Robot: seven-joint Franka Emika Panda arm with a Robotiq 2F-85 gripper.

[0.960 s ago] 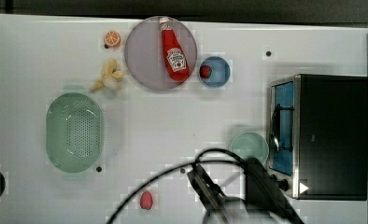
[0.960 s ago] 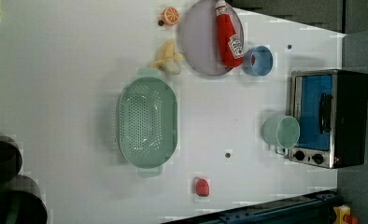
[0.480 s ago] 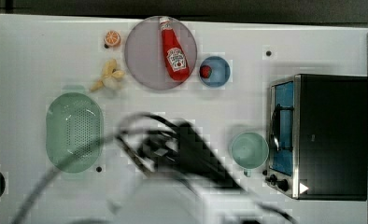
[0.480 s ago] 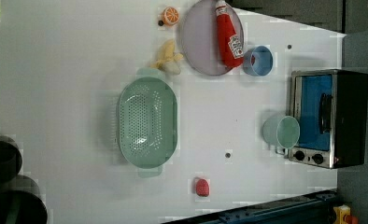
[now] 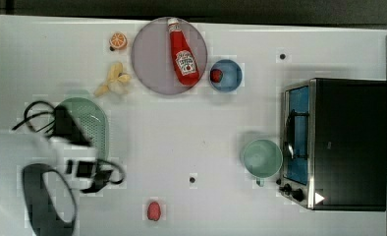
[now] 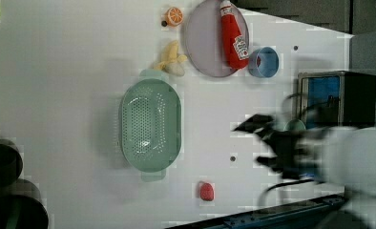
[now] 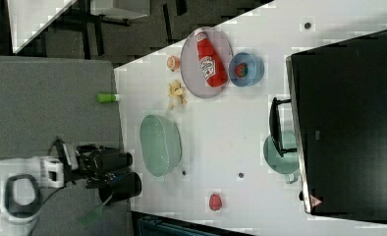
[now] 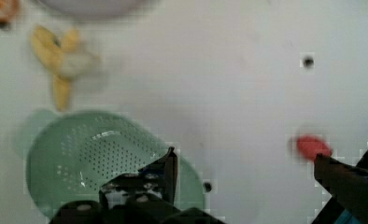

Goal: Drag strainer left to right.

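The strainer (image 5: 92,124) is a pale mint-green oblong colander dotted with small holes, lying on the white table (image 5: 181,142) at the top view's left. My gripper (image 5: 65,124) hangs over the strainer's left part in the top view. In the wrist view the strainer (image 8: 91,149) lies under one finger (image 8: 169,169), and the gripper (image 8: 254,186) is open with nothing between its fingers. The left view shows the blurred gripper (image 6: 261,143) well to the right of the strainer (image 6: 150,125). In the right view the gripper (image 7: 123,161) is just left of the strainer (image 7: 160,145).
A grey plate (image 5: 154,59) with a ketchup bottle (image 5: 182,53) sits at the back, beside a blue bowl (image 5: 227,76), a banana (image 5: 114,79) and an orange slice (image 5: 118,40). A mint cup (image 5: 262,157) stands against the black toaster oven (image 5: 344,142). A small red piece (image 5: 153,210) lies near the front.
In the top view the arm has swept from the lower right across the table to the left, ending over the strainer. The strainer has not moved.
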